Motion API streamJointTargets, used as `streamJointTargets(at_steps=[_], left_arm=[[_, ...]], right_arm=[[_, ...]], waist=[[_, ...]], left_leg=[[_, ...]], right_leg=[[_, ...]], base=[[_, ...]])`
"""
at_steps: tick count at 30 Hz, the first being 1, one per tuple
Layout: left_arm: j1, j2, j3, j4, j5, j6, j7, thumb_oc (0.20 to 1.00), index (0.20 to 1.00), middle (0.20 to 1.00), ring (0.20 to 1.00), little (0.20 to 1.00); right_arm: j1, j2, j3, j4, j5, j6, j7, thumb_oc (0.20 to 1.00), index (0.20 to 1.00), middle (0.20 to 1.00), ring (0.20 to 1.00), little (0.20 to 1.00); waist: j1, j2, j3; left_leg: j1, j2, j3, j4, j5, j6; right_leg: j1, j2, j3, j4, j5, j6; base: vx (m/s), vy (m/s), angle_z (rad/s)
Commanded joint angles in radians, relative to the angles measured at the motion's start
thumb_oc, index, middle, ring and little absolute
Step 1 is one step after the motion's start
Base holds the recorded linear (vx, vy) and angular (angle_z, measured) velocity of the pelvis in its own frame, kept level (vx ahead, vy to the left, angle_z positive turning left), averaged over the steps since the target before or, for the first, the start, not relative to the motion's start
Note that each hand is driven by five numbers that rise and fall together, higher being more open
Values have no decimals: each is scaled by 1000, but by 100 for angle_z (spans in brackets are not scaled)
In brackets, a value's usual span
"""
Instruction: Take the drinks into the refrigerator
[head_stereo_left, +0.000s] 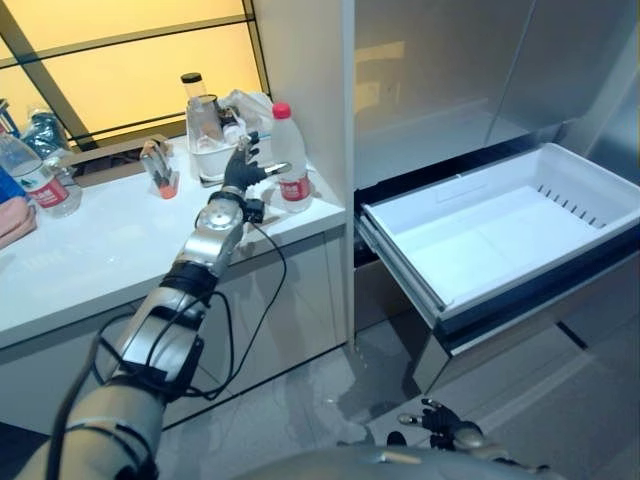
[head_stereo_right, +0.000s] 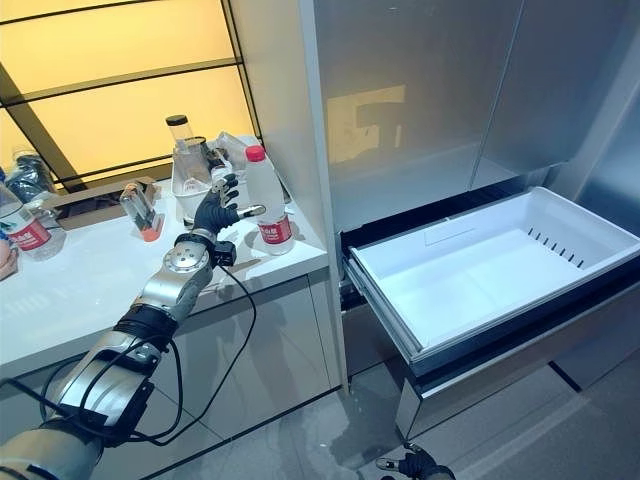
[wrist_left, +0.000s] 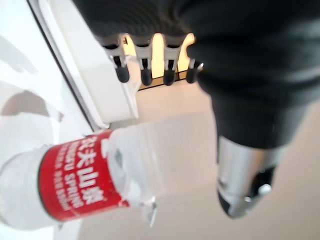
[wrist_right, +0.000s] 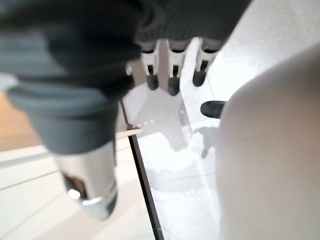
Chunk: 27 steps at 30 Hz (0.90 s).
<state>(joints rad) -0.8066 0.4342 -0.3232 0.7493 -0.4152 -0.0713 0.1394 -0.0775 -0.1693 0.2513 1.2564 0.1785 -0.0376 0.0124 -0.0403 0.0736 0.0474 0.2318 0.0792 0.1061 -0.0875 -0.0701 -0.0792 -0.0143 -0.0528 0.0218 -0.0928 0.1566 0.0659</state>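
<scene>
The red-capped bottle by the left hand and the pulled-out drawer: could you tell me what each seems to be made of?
The bottle looks like clear thin plastic: you see through it, and it has a red cap and printed red label. The drawer appears to be glossy white moulded plastic, with slotted vents in one wall. The left hand is open beside the bottle.

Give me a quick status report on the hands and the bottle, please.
Left hand open beside the red-capped bottle on the counter, not gripping. Right hand low, idle, open. Refrigerator drawer pulled out, empty. Nothing blocking.

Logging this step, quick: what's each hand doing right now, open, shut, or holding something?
Left hand: open, fingers spread beside the red-capped water bottle on the counter, not gripping it.
Right hand: open, hanging low over the floor, holding nothing.
</scene>
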Motion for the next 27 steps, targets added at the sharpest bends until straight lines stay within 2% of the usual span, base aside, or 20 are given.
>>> streamJointTargets(at_steps=[1,13,14,18,27], left_arm=[[-145,21,45,94,-21,-32,-5,1000,1000,1000,1000,1000],[-92,-37,56,164,25,-25,-8,1000,1000,1000,1000,1000],[-81,-18,75,156,28,-29,-11,1000,1000,1000,1000,1000],[-63,-16,88,168,68,-32,-12,1000,1000,1000,1000,1000],[-26,-82,91,233,108,-39,-8,1000,1000,1000,1000,1000]], right_arm=[[34,-8,54,55,-1,2,-9,1000,1000,1000,1000,1000],[25,-23,28,24,18,-12,-36,1000,1000,1000,1000,1000],[90,-74,-4,4,31,-26,-9,1000,1000,1000,1000,1000],[89,-51,-4,9,20,-34,-26,1000,1000,1000,1000,1000],[69,-66,-29,38,44,-43,-31,1000,1000,1000,1000,1000]], waist=[[-24,-21,32],[-52,-14,45],[-64,-16,49],[-66,-15,59],[-86,-6,61]], left_leg=[[-56,-53,7,8,14,52],[-64,-50,35,2,17,50],[-65,-49,38,1,18,49],[-64,-48,47,1,18,48],[-55,-44,71,2,16,46]], right_leg=[[98,5,-11,45,-102,48],[81,11,17,34,-88,48],[75,13,20,34,-85,48],[72,16,30,35,-84,48],[68,26,54,32,-82,42]], base=[[-5,5,-6],[0,3,-6],[0,0,0],[-10,-4,-7],[5,-2,-5]])
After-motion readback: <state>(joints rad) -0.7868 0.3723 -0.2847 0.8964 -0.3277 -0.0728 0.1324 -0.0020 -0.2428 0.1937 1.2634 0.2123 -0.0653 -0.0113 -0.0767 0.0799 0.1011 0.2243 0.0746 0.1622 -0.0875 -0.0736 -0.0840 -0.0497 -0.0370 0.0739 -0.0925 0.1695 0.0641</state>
